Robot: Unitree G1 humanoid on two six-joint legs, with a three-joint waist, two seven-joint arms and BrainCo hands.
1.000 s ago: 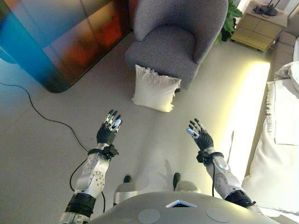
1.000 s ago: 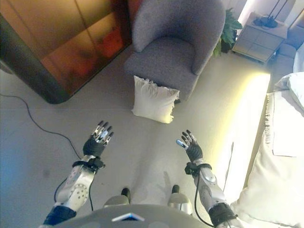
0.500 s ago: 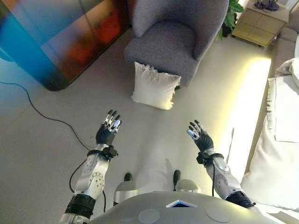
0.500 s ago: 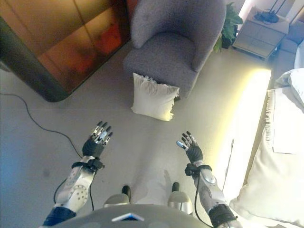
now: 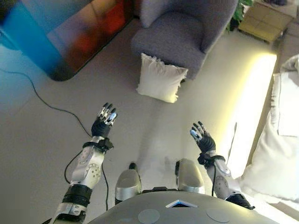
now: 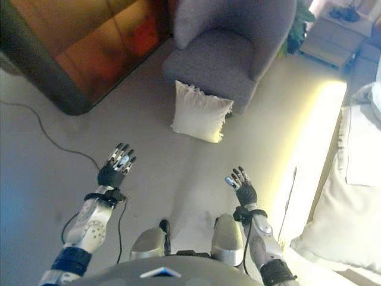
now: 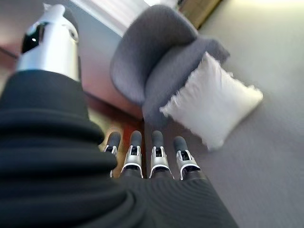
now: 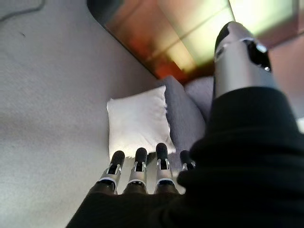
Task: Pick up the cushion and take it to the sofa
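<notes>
Both robot hands, left (image 5: 103,125) and right (image 5: 202,138), hover spread and empty, palms angled inward for a two-sided grab, with the square white fringed cushion (image 5: 161,78) propped against the grey upholstered armchair (image 5: 180,37) on the floor, well ahead.

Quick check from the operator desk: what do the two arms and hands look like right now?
Both arms are silver-grey with dark bands near the elbow. The left hand and right hand each have a dark ribbed cover over the back and wrist, and silver fingers with dark tips. The left forearm bears a round dotted marking.
</notes>
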